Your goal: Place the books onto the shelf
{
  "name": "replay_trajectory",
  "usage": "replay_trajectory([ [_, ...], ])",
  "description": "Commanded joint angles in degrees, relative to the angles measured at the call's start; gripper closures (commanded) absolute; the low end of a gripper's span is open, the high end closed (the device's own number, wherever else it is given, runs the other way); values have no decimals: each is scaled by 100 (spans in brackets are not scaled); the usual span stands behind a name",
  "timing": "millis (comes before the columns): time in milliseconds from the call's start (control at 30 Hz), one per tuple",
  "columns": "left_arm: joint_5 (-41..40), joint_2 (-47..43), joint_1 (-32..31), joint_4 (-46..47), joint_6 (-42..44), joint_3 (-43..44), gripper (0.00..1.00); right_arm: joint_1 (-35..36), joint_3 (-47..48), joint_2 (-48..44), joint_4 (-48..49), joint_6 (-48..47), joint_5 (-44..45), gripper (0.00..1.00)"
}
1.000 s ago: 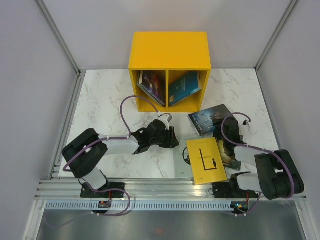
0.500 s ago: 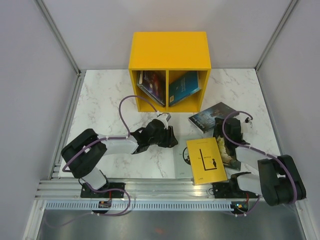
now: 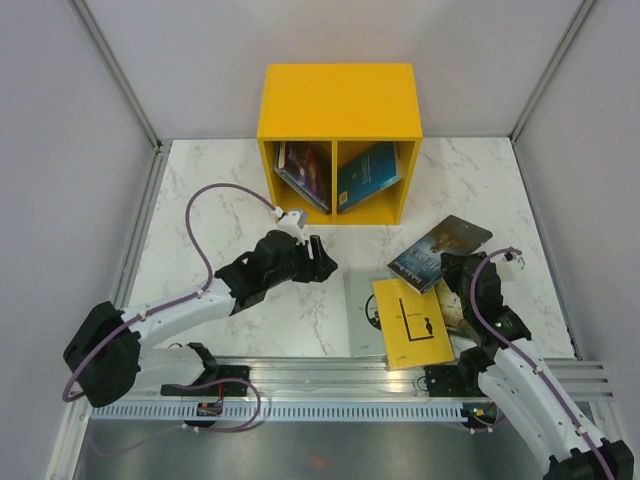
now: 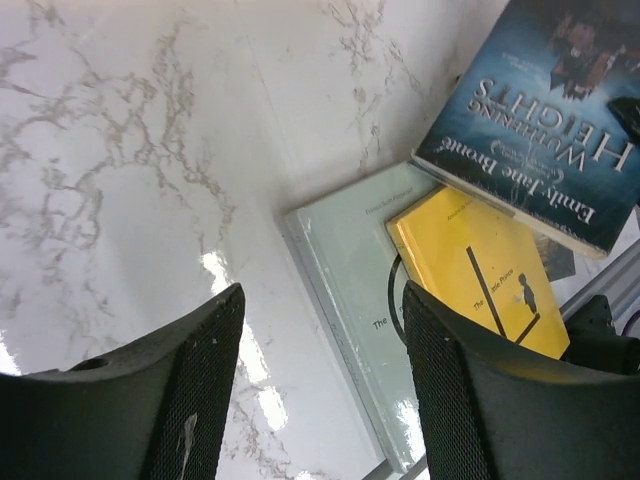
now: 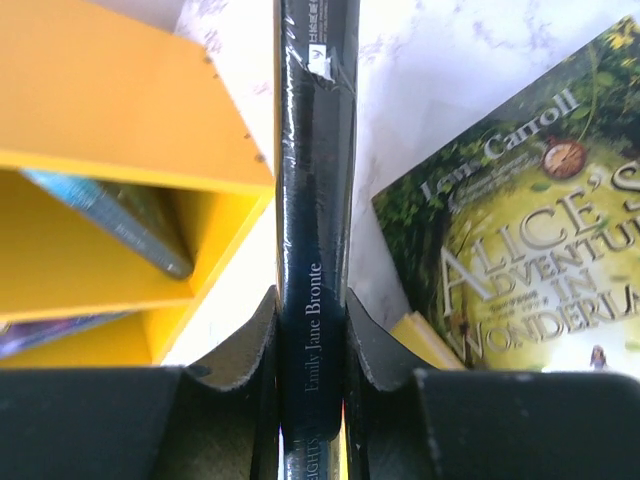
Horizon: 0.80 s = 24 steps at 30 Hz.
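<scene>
1. The right gripper (image 5: 312, 330) grips the Wuthering Heights paperback (image 5: 315, 150) only at its spine end. A thin book held this way may pivot or slip during the carry.
2. Its jaws are narrow and clamped on both covers, with the book edge-on between them.
3. The left gripper (image 4: 322, 300) has its jaws spread and holds nothing, hovering over the marble table (image 4: 120, 150).
4. Just beyond it, the yellow book (image 4: 480, 280) lies on the light blue book (image 4: 340, 250). The Alice book (image 5: 530, 230) lies beside them.
5. The shelf (image 3: 340, 100) stands at the far side. Leaning books (image 3: 303, 170) in both compartments could block or snag the incoming one.
</scene>
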Motion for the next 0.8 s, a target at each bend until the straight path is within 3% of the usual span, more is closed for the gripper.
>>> replay_trajectory([
  [0,-233,-571,194,-655,205,-141,31,325,590,-511,-32,-25,125,100],
  [133,-303,-1142,290,-1051,223,-255,30,598,993,-617,327,-130,55,100],
  [267,-426,-1766,299,-1367,214,-449,28,967,1493,-48,899,-507,-182,100],
  [367,-566,-2188,299,-1631,223,-537,27,1642,1802,295,1155,-754,28,100],
  [667,-716,-2857,317,-2036,144,-747,27,3584,2409,1403,1937,-1580,1609,100],
  [767,-743,-2989,317,-2168,127,-756,27,3745,2699,1773,2069,-1888,2023,100],
])
